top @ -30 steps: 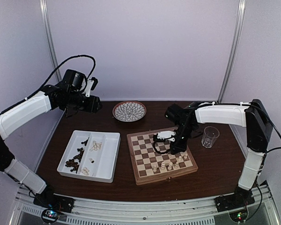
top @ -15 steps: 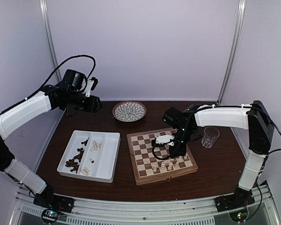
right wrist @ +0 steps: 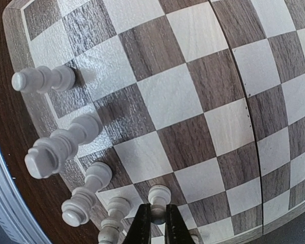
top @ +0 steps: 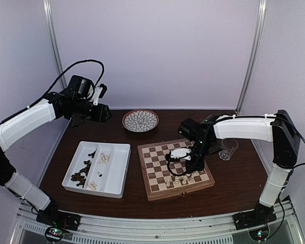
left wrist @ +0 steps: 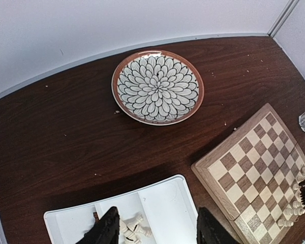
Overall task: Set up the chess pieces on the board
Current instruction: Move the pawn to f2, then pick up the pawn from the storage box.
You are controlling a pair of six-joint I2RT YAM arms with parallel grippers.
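Right gripper [right wrist: 158,216] is low over the board's [right wrist: 193,101] near row and narrowed. My fingers now pinch a white pawn [right wrist: 159,195] standing between them, so placement looks nearly done. Left gripper [left wrist: 155,231] hangs half open above the tray [left wrist: 168,203].

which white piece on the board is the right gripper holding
The small round-headed cream piece at the bottom middle of the right wrist view, clamped by the right gripper; the other cream pieces stand free to its left.

Soft, even light; faint shadows beside the chess pieces [right wrist: 51,152]; the board [right wrist: 193,101] bows at right-wrist view edges.
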